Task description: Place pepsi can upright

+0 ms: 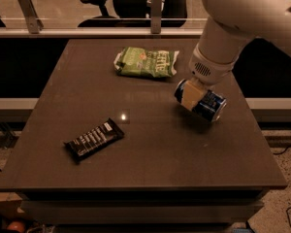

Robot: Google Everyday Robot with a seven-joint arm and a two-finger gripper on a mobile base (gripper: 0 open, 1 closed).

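Filling most of the view, the dark desk [150, 144] carries three things, and the white arm [233, 28] reaches down over its right side from the top right corner, where its upper part is cut off. Toward the back of the desk lies a green snack bag [145, 62], and near the front left lies a black wrapped bar [93, 140], both well apart from the work. The pepsi can [208, 105] is at the right of the desk, lying over on its side at a slant, one silver end toward the bag. The tool [194, 96] is closed around the can's middle, with one pale finger [190, 99] across the near wall. The other finger is hidden behind the can. Whether the can rests on the desk or hangs just above it is hard to tell. The can looks light if empty, with a thin smooth wall that is probably slippery and easy to dent, so a moderate hold across the middle of the body seems best. Its flat silver ends should give a steady footing once it is turned upright.
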